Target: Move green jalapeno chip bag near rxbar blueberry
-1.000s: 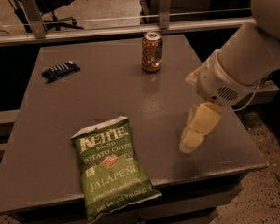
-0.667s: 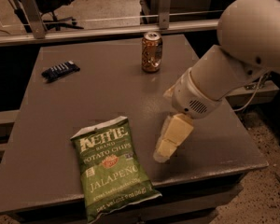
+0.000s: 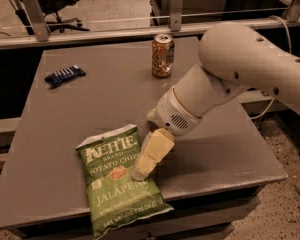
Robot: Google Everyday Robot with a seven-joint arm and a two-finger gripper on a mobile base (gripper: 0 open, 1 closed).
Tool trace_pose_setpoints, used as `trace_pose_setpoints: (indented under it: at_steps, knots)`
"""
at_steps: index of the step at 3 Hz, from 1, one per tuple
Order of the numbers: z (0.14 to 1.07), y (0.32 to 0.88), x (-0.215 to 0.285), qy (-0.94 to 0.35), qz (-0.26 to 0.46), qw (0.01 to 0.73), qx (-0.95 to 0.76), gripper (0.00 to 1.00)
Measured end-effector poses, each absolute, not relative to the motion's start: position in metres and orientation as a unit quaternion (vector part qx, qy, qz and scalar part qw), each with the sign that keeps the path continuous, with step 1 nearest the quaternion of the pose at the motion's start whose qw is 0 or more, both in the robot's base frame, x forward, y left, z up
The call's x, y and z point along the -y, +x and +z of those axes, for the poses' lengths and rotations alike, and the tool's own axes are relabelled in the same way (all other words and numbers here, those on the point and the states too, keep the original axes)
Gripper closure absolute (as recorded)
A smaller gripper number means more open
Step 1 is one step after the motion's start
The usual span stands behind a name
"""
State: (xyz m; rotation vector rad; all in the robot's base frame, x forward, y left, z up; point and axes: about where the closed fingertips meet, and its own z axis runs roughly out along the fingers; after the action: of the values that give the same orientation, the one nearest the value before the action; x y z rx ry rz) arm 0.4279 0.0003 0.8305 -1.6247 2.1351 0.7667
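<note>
The green jalapeno chip bag (image 3: 112,179) lies flat near the table's front edge, left of centre, label up. The rxbar blueberry (image 3: 64,75) lies at the far left of the table, well apart from the bag. My gripper (image 3: 142,171) hangs from the white arm (image 3: 230,79) and points down at the bag's right edge, over or touching it; I cannot tell which.
An orange-brown drink can (image 3: 163,55) stands upright at the back centre of the grey table (image 3: 225,149). A metal rail (image 3: 115,31) runs behind the table. An office chair (image 3: 60,4) stands beyond it at the far left.
The arm has swung left and toward the front, bringing the gripper from the table's right side to the bag's right edge. The bag, bar and can have not moved.
</note>
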Motion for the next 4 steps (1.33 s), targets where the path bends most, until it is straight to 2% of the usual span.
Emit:
trace_pose_setpoints:
  at_steps: [2,4]
  knots:
    - [0.849,0.421,-0.02,-0.58,0.299,0.187,-0.734,0.0]
    - [0.841,0.411,-0.019,-0.578,0.298,0.19,-0.736,0.41]
